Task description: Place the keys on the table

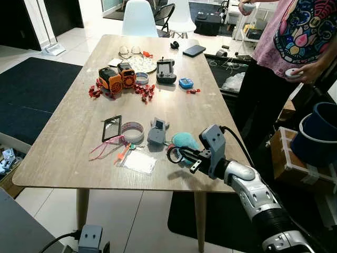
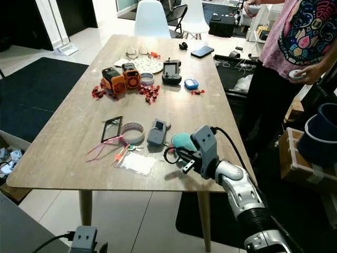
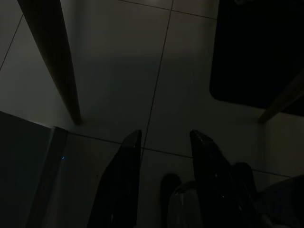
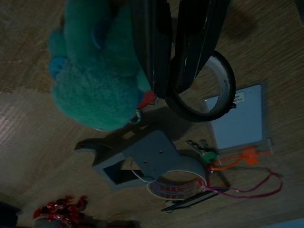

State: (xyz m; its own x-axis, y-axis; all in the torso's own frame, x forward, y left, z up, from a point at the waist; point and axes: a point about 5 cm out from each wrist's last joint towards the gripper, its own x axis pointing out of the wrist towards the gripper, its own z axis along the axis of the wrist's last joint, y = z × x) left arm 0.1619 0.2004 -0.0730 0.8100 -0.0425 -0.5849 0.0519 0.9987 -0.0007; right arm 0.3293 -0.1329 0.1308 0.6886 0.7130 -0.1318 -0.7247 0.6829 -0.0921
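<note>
Green-tagged keys [image 4: 205, 151] already lie on the wooden surface [image 1: 68, 142] near its front edge, beside a clear bag [image 1: 139, 162] and a roll of tape [image 1: 132, 131], so the task looks done or nearly so. The right claw [image 1: 181, 154] hovers near the front right corner, fingers almost together, seemingly pinching a black ring [image 4: 209, 90] against a teal plush [image 4: 95, 80]. The left claw [image 3: 164, 156] hangs idle over the floor, fingers apart.

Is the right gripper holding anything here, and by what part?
Yes. The right gripper, jaws shut, pinches the rim of a black ring just above the wooden table.
</note>
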